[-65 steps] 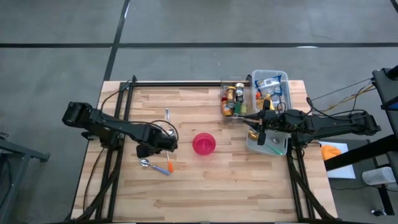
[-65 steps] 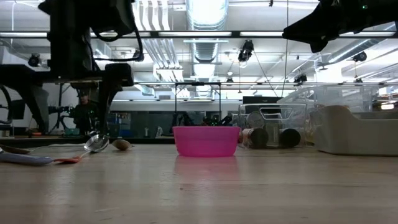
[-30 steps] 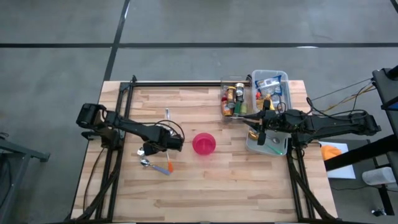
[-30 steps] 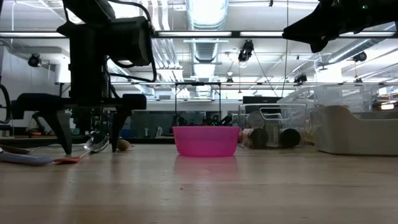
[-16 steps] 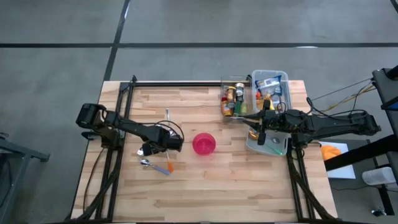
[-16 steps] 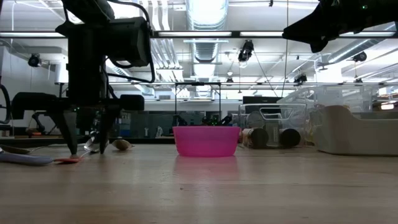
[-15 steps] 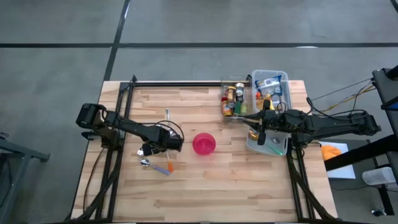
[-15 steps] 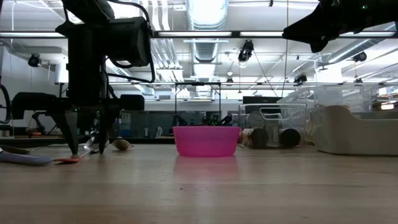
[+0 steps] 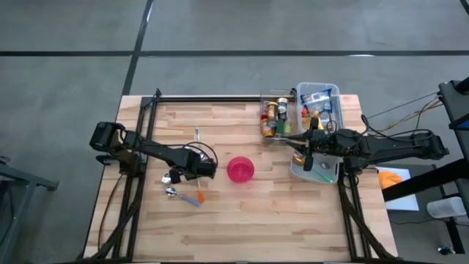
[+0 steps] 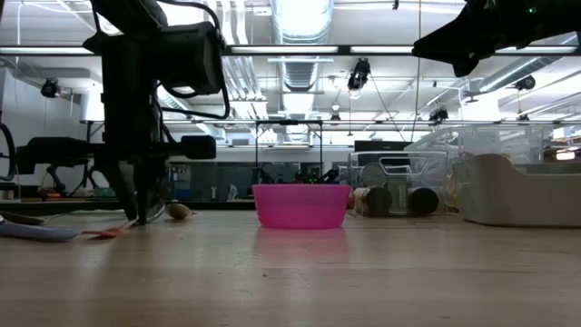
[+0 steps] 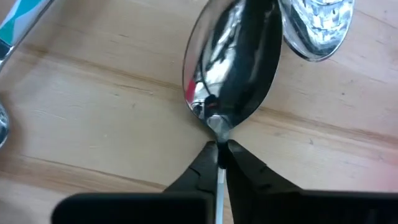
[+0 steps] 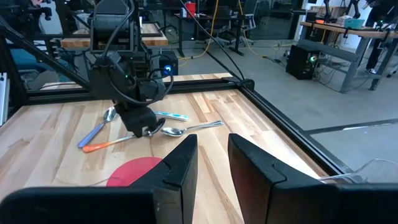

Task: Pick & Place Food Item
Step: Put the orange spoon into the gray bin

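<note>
left tool (image 11: 219, 152): fingers together, clamped on the thin neck of a metal spoon (image 11: 231, 59), right where handle meets bowl; tips down at the worktop (image 9: 242, 213), left of centre.
spoon: lies flat on the wood, bowl pointing away from the wrist; a 2nd shiny spoon bowl (image 11: 316, 25) sits just beside it, apart.
neighbours: blue-handled spoon (image 9: 170, 193) near the tool, toward the front edge; keep clear of it.
pink bowl (image 9: 240, 169): just right of the left tool, upright; looks like the drop target, my guess.
food items: in the clear bin (image 9: 317, 96) and small rack (image 9: 275, 116) at the far right; none in either tool that I can see.
right tool (image 12: 211, 163): fingers a small gap apart, nothing between them; hovers over the bin area (image 9: 315, 165), waiting.
step in hand: lift the spoon, judged from the grip.
how to do well: raise straight up and slowly. Grip is on a narrow neck, so the spoon may pivot; keep the wrist level. Don't drag across the 2nd spoon.
risk: slip or swing of the bowl end if moved fast.
</note>
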Motion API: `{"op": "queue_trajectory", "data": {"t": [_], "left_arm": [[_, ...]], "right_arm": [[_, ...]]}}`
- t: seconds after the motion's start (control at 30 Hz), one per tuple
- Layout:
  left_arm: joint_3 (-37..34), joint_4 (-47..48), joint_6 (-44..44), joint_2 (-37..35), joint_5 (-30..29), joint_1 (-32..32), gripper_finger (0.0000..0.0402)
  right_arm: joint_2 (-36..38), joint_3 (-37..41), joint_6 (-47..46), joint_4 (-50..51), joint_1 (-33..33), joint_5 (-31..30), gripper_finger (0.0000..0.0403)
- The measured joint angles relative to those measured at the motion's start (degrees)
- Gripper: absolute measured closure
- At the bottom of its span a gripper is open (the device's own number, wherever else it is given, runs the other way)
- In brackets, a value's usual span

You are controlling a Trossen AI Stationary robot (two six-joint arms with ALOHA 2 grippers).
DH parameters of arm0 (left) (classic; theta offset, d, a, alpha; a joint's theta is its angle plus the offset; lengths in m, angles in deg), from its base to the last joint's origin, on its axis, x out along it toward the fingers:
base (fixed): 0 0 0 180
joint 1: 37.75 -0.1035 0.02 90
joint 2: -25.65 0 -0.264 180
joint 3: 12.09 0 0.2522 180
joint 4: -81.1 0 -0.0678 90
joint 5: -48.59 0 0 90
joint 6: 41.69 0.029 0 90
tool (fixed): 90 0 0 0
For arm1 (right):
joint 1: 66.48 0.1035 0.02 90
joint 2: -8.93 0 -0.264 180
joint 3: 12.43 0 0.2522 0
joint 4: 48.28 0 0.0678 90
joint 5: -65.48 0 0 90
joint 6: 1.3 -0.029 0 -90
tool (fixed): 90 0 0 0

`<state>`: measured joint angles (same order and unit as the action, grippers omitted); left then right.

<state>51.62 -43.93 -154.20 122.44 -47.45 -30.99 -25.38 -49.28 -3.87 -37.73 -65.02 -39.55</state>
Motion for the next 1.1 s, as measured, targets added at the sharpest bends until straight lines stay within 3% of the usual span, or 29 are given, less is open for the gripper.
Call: {"op": "queue_trajectory", "data": {"t": [0.73, 0.93, 1.1], "left_arm": [[-0.1, -0.1, 1.9, -4.9, -1.0, 0.0, 0.0400], [-0.1, -1.8, 7.6, -10.6, -9.0, 0.4, 0.0400], [-0.1, -9.2, 21.3, -14.5, -19.6, 0.9, 0.0400]], "right_arm": [[0.0, 0.0, 0.0, 0.0, 0.0, 0.0, 0.0316], [0.0, 0.0, 0.0, 0.0, 0.0, 0.0, 0.0316], [0.0, 0.0, 0.0, 0.0, 0.0, 0.0, 0.0316]]}}
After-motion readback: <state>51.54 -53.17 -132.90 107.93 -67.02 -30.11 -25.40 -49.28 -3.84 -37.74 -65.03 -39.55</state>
